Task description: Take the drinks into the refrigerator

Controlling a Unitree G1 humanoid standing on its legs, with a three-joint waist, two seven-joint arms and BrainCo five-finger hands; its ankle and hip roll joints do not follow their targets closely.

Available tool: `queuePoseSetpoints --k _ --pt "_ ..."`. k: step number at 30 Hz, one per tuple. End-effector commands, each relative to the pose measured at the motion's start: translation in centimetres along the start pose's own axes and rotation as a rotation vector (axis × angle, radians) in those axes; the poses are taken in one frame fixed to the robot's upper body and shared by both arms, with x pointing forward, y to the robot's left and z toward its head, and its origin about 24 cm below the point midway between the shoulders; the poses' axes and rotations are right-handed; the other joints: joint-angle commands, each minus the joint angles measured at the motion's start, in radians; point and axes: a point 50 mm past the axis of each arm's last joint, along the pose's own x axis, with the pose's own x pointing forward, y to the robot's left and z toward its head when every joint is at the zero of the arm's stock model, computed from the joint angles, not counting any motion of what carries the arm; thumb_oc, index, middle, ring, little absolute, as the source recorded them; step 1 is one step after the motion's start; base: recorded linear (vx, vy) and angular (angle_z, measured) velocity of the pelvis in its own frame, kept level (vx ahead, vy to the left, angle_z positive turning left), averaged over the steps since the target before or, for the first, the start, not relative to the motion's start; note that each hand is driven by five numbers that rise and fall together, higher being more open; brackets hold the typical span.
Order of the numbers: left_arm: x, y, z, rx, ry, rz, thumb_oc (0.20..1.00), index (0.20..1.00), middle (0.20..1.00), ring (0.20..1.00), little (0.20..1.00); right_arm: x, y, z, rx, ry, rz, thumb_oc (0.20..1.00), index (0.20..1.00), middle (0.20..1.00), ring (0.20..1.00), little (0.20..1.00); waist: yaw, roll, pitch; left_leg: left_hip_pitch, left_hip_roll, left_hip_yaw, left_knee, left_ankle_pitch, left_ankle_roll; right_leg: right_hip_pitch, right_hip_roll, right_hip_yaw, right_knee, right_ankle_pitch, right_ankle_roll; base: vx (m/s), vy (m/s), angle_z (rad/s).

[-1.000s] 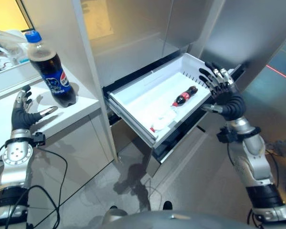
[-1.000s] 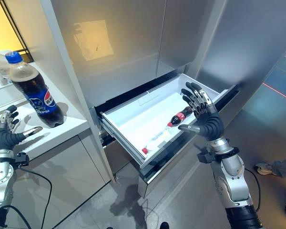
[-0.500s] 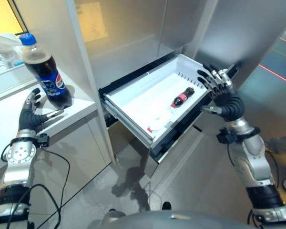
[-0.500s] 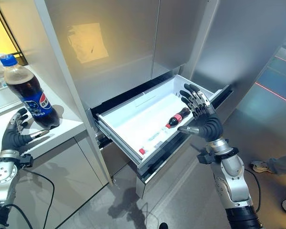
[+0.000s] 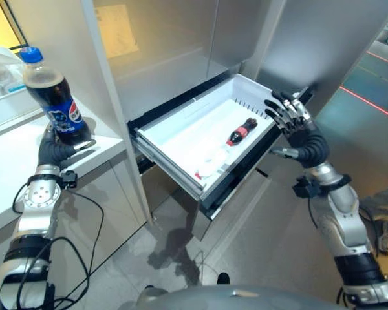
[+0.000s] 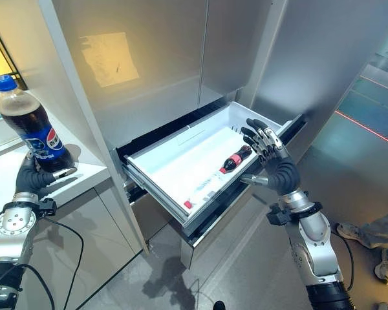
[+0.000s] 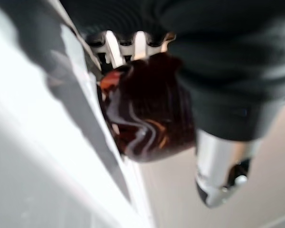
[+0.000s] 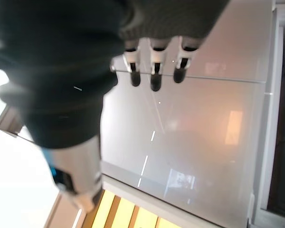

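Glossy white counter: left hand fingers cup ribbed cola bottle.

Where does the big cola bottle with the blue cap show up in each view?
Left eye view: big cola bottle upright on the white counter, upper left, left hand at its base.
Right eye view: upper left, same counter.
Left wrist view: its dark base past the fingers.
Right wrist view: cannot tell.
Shared landmark: the open drawer.
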Motion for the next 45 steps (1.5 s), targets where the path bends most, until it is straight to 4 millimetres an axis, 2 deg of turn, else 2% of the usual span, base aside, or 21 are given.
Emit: queuePoseSetpoints --k 1,4,13,14,16,31,37,39,40,42,45 --pt "3.2 -1.2 3.5 -0.044 -0.132 0.003 1.000 1.000 1.000 1.000 1.000 1.5 0.2 3.5 -0.023 -0.174 0.054 1.000 1.000 1.000 1.000 1.000 -0.020 0.036 0.051 0.017 -0.064 -0.003 0.002 -0.075 0.103 0.048 0.052 -0.037 0.143 -0.149 -0.004 0.01 0.000 -0.03" --pt "3.6 -2.1 3.8 -0.056 -0.134 -0.007 1.000 1.000 1.000 1.000 1.000 1.5 0.4 3.5 -0.010 -0.174 0.064 1.000 1.000 1.000 1.000 1.000 -0.027 0.033 0.051 0.018 -0.064 0.004 0.002 -0.076 0.102 0.049 0.054 -0.032 0.138 -0.144 -0.003 0.01 0.004 -0.09" --pt "3.9 -3.1 3.0 -0.138 -0.093 0.021 1.000 1.000 1.000 1.000 1.000 1.0 0.8 3.1 0.002 -0.151 0.073 1.000 1.000 1.000 1.000 1.000 -0.047 0.035 0.044 0.022 -0.065 0.026 0.002 -0.079 0.102 0.047 0.056 -0.009 0.126 -0.133 -0.001 0.00 0.005 -0.04" --pt "3.9 -3.1 3.0 -0.139 -0.093 0.021 0.630 0.630 0.630 0.630 0.630 1.0 0.8 3.1 0.001 -0.151 0.073 1.000 1.000 1.000 1.000 1.000 -0.047 0.036 0.044 0.022 -0.065 0.027 0.002 -0.079 0.102 0.047 0.056 -0.008 0.126 -0.132 -0.001 0.00 0.000 0.00" --pt "3.7 -3.5 2.8 -0.162 -0.086 0.029 0.200 0.200 0.200 0.200 0.200 0.9 0.9 3.1 0.002 -0.154 0.072 1.000 1.000 1.000 1.000 1.000 -0.052 0.037 0.043 0.022 -0.065 0.033 0.002 -0.079 0.103 0.046 0.056 -0.002 0.124 -0.130 0.000 -0.01 0.008 -0.04" --pt "1.8 -5.4 1.2 -0.290 -0.055 0.014 0.200 0.200 0.200 0.200 0.200 0.9 0.8 3.0 -0.012 -0.155 0.053 1.000 1.000 1.000 1.000 1.000 -0.055 0.042 0.035 0.028 -0.067 0.046 0.002 -0.079 0.104 0.043 0.058 0.012 0.127 -0.124 -0.002 0.00 0.001 -0.04" --pt "-0.4 -6.0 2.6 -0.440 -0.173 -0.037 0.200 0.200 0.200 0.200 0.200 0.7 0.0 3.0 -0.042 -0.160 0.011 1.000 1.000 1.000 1.000 1.000 -0.038 0.042 0.035 0.023 -0.070 0.035 0.002 -0.075 0.105 0.045 0.054 -0.002 0.130 -0.125 -0.005 -0.01 -0.003 0.00" --pt "-0.9 -5.9 3.2 -0.474 -0.215 -0.055 0.200 0.200 0.200 0.200 0.200 0.7 -0.2 3.0 -0.056 -0.155 -0.005 1.000 1.000 1.000 1.000 1.000 -0.033 0.040 0.036 0.014 -0.074 0.033 0.002 -0.062 0.106 0.040 0.050 -0.006 0.129 -0.114 -0.006 -0.03 -0.004 0.00" --pt "-1.3 -5.8 3.1 -0.481 -0.212 -0.054 0.200 0.200 0.200 0.200 0.200 0.6 -0.3 3.0 -0.060 -0.154 -0.008 1.000 1.000 1.000 1.000 1.000 -0.032 0.042 0.034 0.020 -0.071 0.030 0.002 -0.075 0.106 0.047 0.050 -0.008 0.129 -0.125 -0.004 0.00 0.000 0.00" --pt "-2.2 -5.7 3.7 -0.542 -0.261 -0.079 0.200 0.200 0.200 0.200 0.200 0.5 -0.7 2.8 -0.074 -0.147 -0.032 1.000 1.000 1.000 1.000 1.000 -0.023 0.041 0.036 0.012 -0.077 0.025 0.002 -0.061 0.107 0.043 0.046 -0.013 0.128 -0.113 -0.006 0.00 0.000 0.00" --pt "-3.7 -5.2 4.5 -0.595 -0.323 -0.107 0.200 0.200 0.200 0.200 0.200 0.1 -1.3 2.6 -0.094 -0.133 -0.066 1.000 1.000 1.000 1.000 1.000 -0.013 0.045 0.033 0.013 -0.077 0.018 0.002 -0.072 0.109 0.052 0.045 -0.019 0.121 -0.121 -0.005 -0.01 0.000 0.00"
